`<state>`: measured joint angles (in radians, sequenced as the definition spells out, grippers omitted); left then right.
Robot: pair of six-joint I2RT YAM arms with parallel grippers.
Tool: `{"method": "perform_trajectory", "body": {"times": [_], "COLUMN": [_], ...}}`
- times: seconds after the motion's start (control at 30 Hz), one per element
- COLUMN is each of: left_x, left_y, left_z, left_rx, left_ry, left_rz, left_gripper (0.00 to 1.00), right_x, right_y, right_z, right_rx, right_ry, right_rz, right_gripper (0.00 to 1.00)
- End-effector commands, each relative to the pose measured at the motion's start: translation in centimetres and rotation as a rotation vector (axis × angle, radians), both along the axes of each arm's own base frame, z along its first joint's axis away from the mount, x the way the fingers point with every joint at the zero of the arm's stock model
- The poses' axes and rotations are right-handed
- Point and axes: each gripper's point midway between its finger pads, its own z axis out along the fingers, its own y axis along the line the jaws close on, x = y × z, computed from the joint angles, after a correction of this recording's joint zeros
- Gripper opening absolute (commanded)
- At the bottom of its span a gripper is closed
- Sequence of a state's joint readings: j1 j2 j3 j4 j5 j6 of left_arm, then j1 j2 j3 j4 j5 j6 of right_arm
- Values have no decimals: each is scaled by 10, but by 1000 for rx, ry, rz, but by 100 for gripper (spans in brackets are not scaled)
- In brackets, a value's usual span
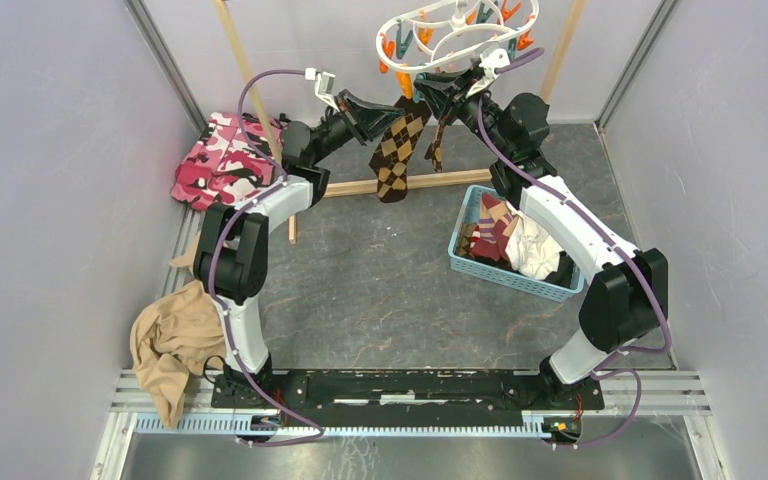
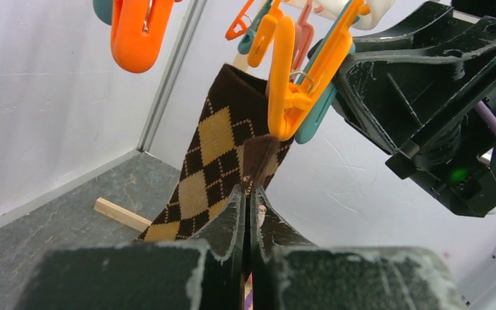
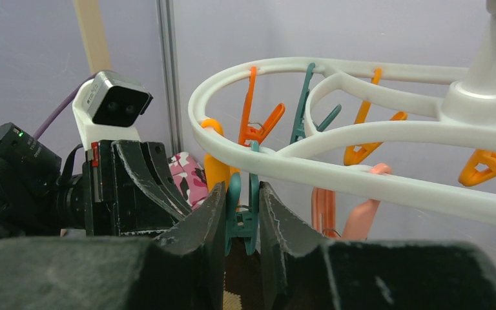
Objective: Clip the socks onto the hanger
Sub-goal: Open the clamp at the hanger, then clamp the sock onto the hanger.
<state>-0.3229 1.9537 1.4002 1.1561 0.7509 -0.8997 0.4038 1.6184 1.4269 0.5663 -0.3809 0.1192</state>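
Grey tbl (image 1: pixel 380 290): 1 hanger (image 1: pixel 457 30), 2 socks (image 1: pixel 395 150) aloft

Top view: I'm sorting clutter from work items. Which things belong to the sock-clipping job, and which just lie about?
Job: argyle sock, hanger, teal peg, basket, socks in it.
Lying about: pink camouflage cloth, tan garment.

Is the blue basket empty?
No, the blue basket has patterned socks and a white cloth piled inside it.
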Motion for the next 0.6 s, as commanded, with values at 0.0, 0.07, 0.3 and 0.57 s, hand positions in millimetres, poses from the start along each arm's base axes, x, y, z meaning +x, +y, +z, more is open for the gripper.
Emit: {"method": "perform_trajectory", "body": {"times": [0.0, 0.07, 0.3, 0.57], "left_x": [0, -1, -11, -39], "left_y": [6, 10, 19, 36], "left_z": [21, 21, 22, 25], "left_rx": [-55, -66, -105, -97], "left_ry": [-42, -37, -19, -99], "left_rz": [90, 114, 142, 219], "left_gripper": [2, 2, 2, 2], "right_x": [-13, -12, -10, -8], "right_y": [-5, -6, -7, -7], "right_z": [33, 32, 30, 28], "right_rx": [42, 44, 47, 49], "right_ry": [-64, -61, -55, -50], "right_rz": [13, 11, 13, 14], "right_gripper": [9, 9, 9, 9]}}
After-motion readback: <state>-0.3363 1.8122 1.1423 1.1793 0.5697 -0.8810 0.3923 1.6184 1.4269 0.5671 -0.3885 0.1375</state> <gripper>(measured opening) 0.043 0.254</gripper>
